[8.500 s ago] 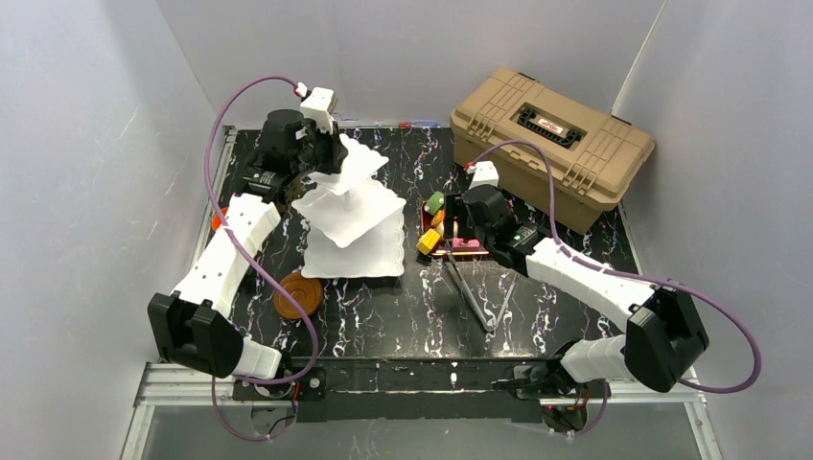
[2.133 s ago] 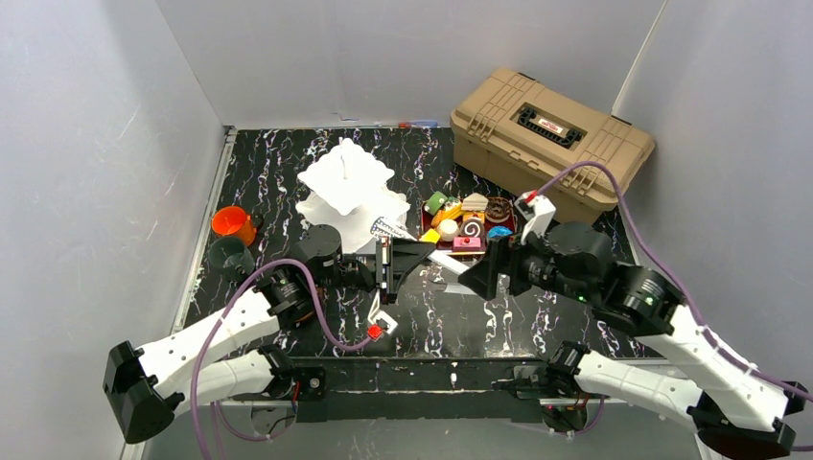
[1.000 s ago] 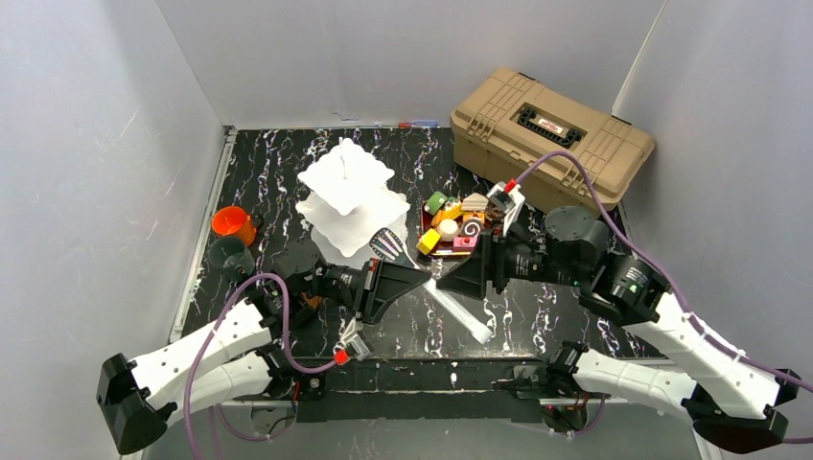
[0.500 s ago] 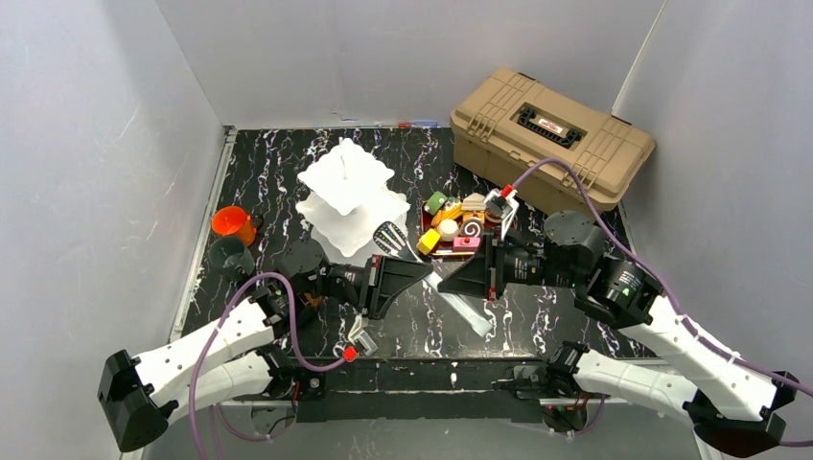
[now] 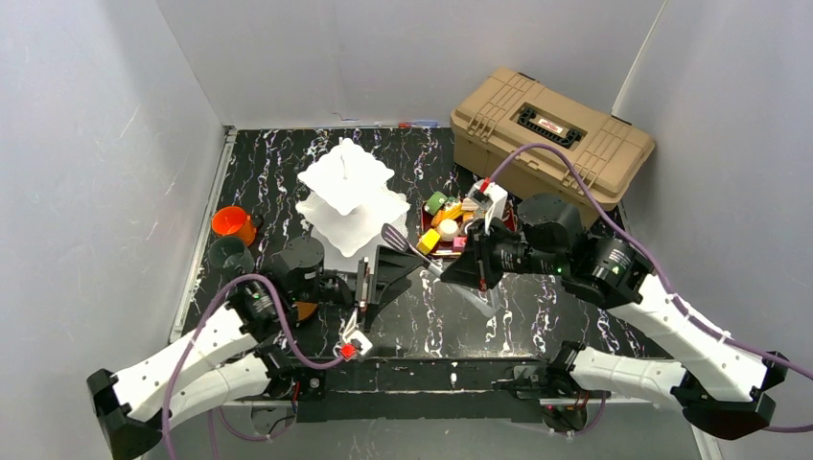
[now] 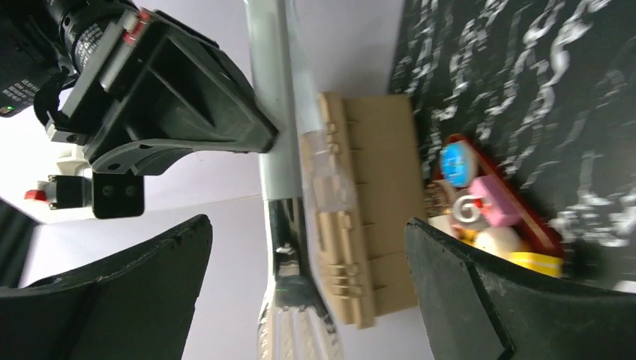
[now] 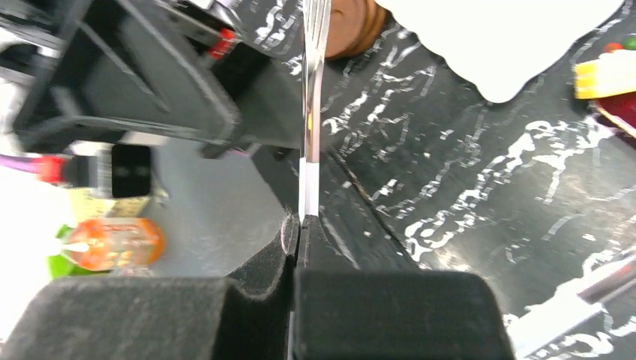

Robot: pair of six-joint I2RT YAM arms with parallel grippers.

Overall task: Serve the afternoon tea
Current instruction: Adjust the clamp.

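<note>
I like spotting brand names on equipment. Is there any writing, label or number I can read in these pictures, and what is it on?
Nothing can be read clearly.
Red-and-white sticker on the lid of the tan toolbox: too small to read.
White lettering on the right arm's black housing, seen in the left wrist view: blurred, unreadable.

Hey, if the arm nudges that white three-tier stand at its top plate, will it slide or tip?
Probably tip rather than slide: the white three-tier stand is tall, its plates stacked on one thin centre post. It looks like light, stiff plastic, so a low push on the bottom plate should slide it across the smooth table.
</note>
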